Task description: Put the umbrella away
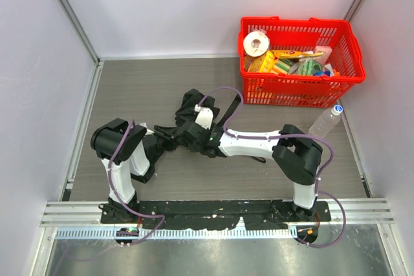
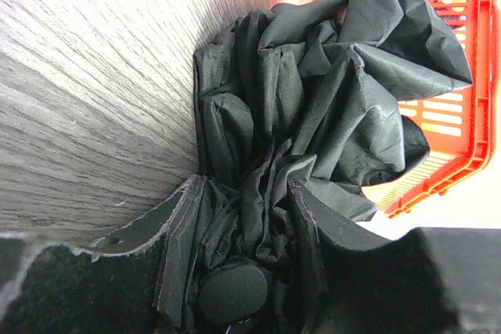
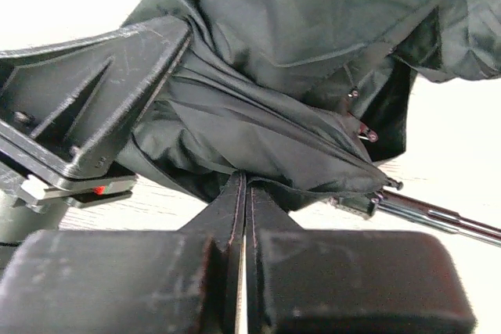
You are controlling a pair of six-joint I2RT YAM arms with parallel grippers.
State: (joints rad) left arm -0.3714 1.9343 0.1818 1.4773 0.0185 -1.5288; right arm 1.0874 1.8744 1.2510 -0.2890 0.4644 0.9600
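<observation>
- The left jaws stand partly apart and clasp the umbrella (image 2: 313, 115). Bunched black cloth fills the whole gap and presses against the inner faces of both fingers (image 2: 145, 232).
- Deep between these jaws, close to their root, sits a round black knob (image 2: 233, 291) with the cloth wrapped about it.
- Beyond the left jaws' tips the cloth spreads into loose, crumpled folds. On one side it lies on the grey wood-grain tabletop (image 2: 94, 76), and on the other it rises in front of a red basket (image 2: 470, 76).
- The right jaws are clenched, the two fingers (image 3: 221, 217) pressed flat together with only a thin seam between them.
- Their tips meet right at the lower hem of the umbrella's cloth and touch it. I cannot tell whether a fold is nipped between them.
- Just to one side of the right jaws' tips a thin metal shaft (image 3: 438, 217) comes out from under the cloth and runs off low over the tabletop.
- On the other side of the right jaws, a black finger of the left jaws lies against the same bundle, close by.
- From above, both jaws meet at the umbrella in the middle of the tabletop. Most of the cloth lies beyond them, near a corner of the basket but outside it.
- A clear bottle (image 1: 325, 122) lies beside the basket, well apart from both jaws.
</observation>
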